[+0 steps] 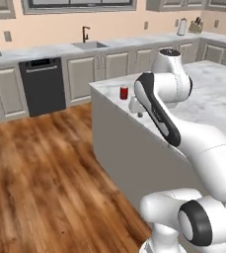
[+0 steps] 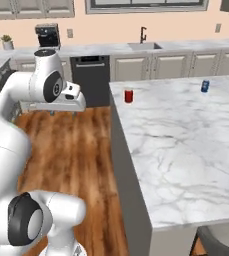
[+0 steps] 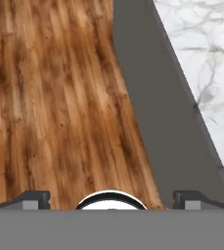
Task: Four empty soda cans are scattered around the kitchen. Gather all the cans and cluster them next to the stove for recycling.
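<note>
Claw (image 2: 63, 113) spread, empty, above wood floor (image 3: 59, 107). I'd swing over tabletop (image 2: 186, 140), approach red can (image 2: 129, 96) level, straddle mid-body.

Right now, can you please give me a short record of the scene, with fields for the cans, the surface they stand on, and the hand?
red can: small red soda can, upright, near the island's corner
blue can: small blue soda can, upright, further along the far edge
surface: white grey-veined marble island counter
hand: white two-finger hand, open, holding nothing, over the brown wood floor beside the island
cans held: none
</note>
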You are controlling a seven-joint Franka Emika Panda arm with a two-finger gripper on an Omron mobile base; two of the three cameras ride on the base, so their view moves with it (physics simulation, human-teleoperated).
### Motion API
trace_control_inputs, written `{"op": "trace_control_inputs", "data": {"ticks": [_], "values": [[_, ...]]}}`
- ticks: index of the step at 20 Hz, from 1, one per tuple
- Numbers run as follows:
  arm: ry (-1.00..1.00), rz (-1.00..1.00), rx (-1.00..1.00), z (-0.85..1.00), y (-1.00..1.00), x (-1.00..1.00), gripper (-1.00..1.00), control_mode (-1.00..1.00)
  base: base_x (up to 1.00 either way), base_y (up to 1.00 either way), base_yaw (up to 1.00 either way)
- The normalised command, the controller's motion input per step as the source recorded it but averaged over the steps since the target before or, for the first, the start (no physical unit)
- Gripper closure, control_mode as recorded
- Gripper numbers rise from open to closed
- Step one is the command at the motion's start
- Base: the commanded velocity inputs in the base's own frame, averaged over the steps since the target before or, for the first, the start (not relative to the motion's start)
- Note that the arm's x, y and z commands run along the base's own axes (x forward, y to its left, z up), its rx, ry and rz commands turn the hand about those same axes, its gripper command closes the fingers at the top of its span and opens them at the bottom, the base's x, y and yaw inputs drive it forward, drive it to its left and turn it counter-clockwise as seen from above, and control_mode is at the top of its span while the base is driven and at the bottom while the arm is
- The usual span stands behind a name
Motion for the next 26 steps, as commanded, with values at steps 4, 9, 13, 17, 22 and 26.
{"op": "trace_control_inputs", "data": {"ticks": [4,9,13,17,22,26], "values": [[0.0,0.0,0.0,0.0,0.0,0.0,-1.0,1.0,0.03,0.19,-0.42],[0.0,0.0,0.0,0.0,0.0,0.0,-1.0,1.0,0.0,0.15,-0.43],[0.0,0.0,0.0,0.0,0.0,0.0,-1.0,1.0,0.0,0.1,-0.44],[0.0,0.0,0.0,0.0,0.0,0.0,-1.0,1.0,0.0,0.08,-0.45],[0.0,0.0,0.0,0.0,0.0,0.0,-1.0,1.0,0.0,0.1,-0.44],[0.0,0.0,0.0,0.0,0.0,0.0,-1.0,1.0,0.08,0.29,-0.37]]}}
